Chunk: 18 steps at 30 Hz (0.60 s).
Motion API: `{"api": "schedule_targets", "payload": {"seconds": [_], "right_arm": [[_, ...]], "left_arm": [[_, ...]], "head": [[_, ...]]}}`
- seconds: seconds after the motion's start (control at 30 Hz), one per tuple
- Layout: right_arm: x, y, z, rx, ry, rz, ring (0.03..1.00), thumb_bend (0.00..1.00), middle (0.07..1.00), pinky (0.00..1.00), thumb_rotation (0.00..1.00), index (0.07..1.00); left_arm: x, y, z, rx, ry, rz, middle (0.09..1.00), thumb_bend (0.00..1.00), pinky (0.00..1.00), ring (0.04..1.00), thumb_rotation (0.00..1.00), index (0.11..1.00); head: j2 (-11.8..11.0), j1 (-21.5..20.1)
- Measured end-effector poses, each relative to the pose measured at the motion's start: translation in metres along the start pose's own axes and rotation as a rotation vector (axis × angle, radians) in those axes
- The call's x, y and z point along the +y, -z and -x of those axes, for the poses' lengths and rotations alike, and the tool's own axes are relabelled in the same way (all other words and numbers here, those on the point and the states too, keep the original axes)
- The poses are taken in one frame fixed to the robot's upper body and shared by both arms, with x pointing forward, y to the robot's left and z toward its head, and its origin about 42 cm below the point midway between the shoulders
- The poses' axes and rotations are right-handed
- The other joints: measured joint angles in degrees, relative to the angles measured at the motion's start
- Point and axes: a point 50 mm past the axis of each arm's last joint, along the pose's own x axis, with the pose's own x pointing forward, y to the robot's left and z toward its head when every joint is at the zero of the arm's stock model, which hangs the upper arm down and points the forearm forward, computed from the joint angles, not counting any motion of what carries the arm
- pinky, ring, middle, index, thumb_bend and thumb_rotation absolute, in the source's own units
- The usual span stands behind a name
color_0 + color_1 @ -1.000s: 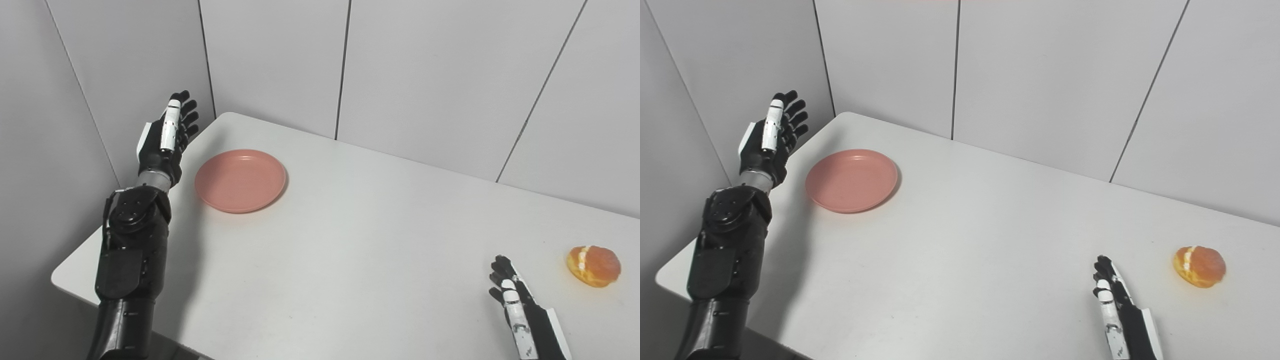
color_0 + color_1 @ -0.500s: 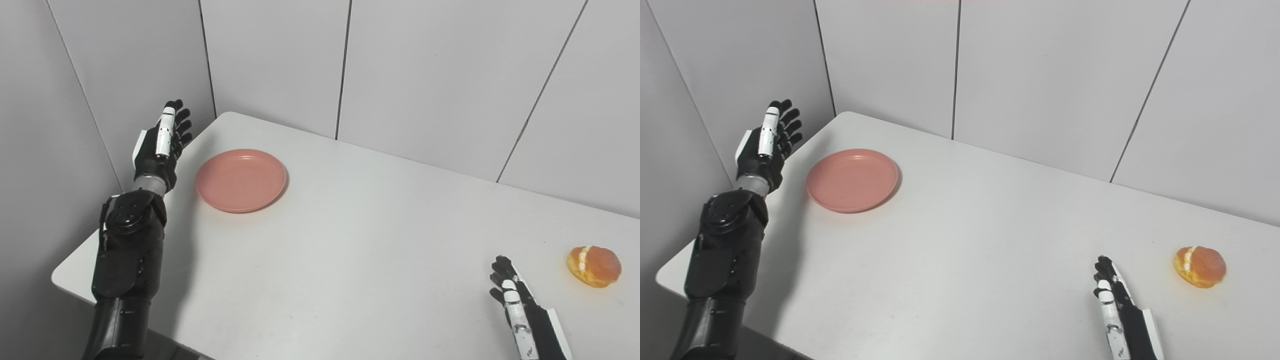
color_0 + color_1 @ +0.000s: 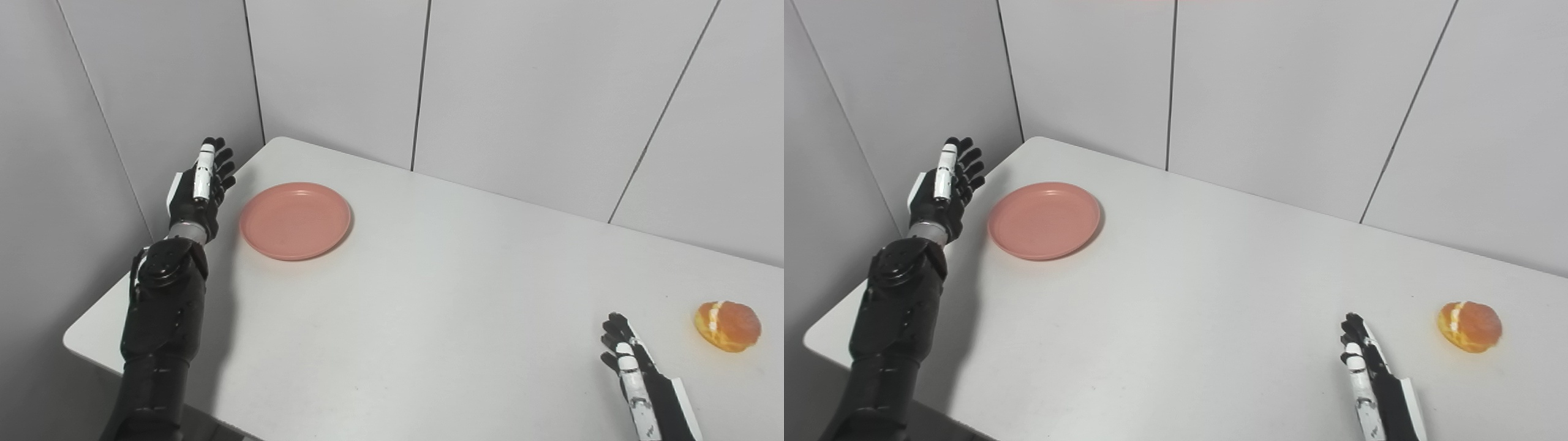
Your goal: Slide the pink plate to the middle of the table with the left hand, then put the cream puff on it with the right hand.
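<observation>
A pink plate point(image 3: 295, 220) lies empty on the far left part of the white table point(image 3: 429, 294). My left hand point(image 3: 199, 187) hovers open just left of the plate, at the table's left edge, fingers stretched and apart from the rim. A golden cream puff point(image 3: 727, 326) with a cream streak rests near the right edge. My right hand point(image 3: 631, 367) is open on the table near the front, a short way left of the puff, touching nothing.
Grey wall panels point(image 3: 520, 92) close in the table at the back and on the left. The left hand is close to the left wall point(image 3: 73, 153). The table's front left corner point(image 3: 76, 340) is rounded.
My left hand has come down and moved slightly nearer the table's left edge beside the plate. The plate, the cream puff and the right hand have not moved.
</observation>
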Motion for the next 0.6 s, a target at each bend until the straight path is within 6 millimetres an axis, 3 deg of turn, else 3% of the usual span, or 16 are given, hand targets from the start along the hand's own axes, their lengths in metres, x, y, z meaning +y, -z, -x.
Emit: {"api": "schedule_targets", "payload": {"seconds": [0.17, 0.33, 0.6], "right_arm": [[0.0, -0.003, 0.002, -0.011, -0.002, -0.018, 0.951, 0.05, 0.949, 0.98, 1.0, 0.947], [0.001, -0.003, 0.003, -0.002, -0.003, -0.023, 0.94, 0.06, 0.938, 0.95, 1.0, 0.938], [0.001, -0.003, 0.003, 0.008, 0.0, -0.013, 0.942, 0.06, 0.934, 0.95, 1.0, 0.932]], "left_arm": [[0.002, 0.009, -0.003, 0.022, -0.008, 0.01, 0.934, 0.35, 0.94, 0.945, 1.0, 0.903], [0.0, 0.015, -0.008, 0.038, -0.011, 0.019, 0.933, 0.34, 0.91, 0.936, 1.0, 0.913], [-0.004, 0.025, -0.013, 0.067, -0.001, 0.047, 0.925, 0.34, 0.94, 0.935, 1.0, 0.902]], "head": [[0.35, 0.0], [0.53, -0.18], [0.88, -0.35]]}}
